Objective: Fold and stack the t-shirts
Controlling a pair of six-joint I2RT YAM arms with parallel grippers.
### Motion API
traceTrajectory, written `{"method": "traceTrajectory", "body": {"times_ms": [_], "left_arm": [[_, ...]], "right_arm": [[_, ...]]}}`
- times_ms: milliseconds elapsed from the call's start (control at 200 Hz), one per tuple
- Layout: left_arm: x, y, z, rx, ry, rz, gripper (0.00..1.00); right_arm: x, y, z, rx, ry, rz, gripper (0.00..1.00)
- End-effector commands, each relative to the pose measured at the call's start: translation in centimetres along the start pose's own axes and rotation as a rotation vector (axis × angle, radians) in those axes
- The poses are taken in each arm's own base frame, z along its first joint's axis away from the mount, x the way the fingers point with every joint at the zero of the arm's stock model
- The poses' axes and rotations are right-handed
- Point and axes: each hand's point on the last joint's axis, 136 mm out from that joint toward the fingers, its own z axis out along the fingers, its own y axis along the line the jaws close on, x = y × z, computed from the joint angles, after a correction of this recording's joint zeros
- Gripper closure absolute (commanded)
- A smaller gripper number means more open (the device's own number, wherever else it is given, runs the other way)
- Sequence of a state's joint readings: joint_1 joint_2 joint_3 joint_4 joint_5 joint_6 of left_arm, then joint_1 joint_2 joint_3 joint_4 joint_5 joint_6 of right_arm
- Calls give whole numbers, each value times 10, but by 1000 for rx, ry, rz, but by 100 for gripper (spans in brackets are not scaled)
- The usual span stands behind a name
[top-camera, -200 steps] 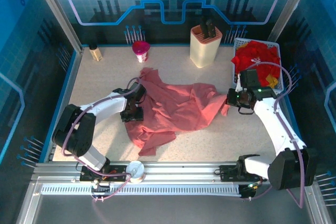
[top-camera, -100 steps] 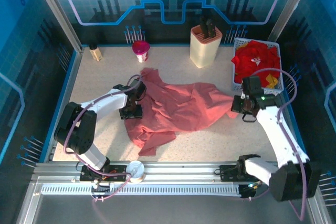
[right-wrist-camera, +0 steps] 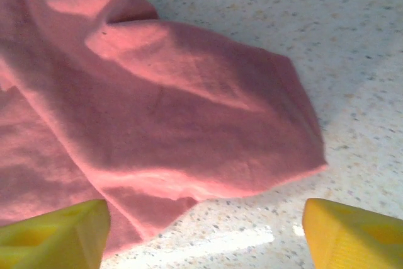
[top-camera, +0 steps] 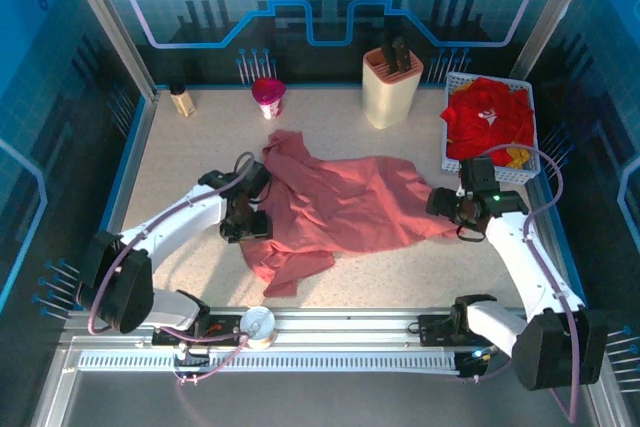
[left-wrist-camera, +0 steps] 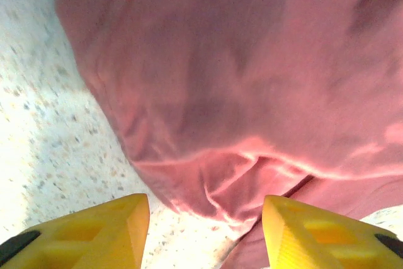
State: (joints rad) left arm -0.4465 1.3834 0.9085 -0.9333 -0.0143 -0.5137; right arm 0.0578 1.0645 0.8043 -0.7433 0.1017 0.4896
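**Top view.** The salmon-pink t-shirt lies rumpled and unfolded across the middle of the table. The left gripper sits at the shirt's left margin. In its wrist view the yellow fingers stand apart before a bunched hem and pinch nothing. The right gripper is at the shirt's right corner, its jaws wide and empty, and that corner rests flat on the table just ahead of them. The red t-shirts, with a bit of yellow among them, are heaped in the white mesh basket at the far right. A knife block and a pink cup stand along the far edge.

**Likely hazards.**
- **Left side:** the cloth is doubled over itself, so a closing pinch may take several layers and carry the creases into the fold.
- **Right side:** the corner is thin and flat, so fingers that come in too high would probably close on air, and fingers too low would push the cloth into a ridge.
- **Uneven grips:** these would skew the shirt when it is pulled taut.
- **Basket:** it stands near the right arm, and a wide swing could nudge it.
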Motion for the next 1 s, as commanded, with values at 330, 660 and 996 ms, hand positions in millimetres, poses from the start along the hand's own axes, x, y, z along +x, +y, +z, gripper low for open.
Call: {"method": "traceTrajectory", "body": {"times_ms": [330,660,996], "left_arm": [[-25,-12,46,-12,76,-83,48],[-87,14,56,-105,101,-98,50],[-172,31,35,-129,13,-91,55]], "right_arm": [[15,68,54,-183,114,-133,5],[-10,87,115,-126,220,-136,9],[-64,111,140,-137,189,-163,13]]}}
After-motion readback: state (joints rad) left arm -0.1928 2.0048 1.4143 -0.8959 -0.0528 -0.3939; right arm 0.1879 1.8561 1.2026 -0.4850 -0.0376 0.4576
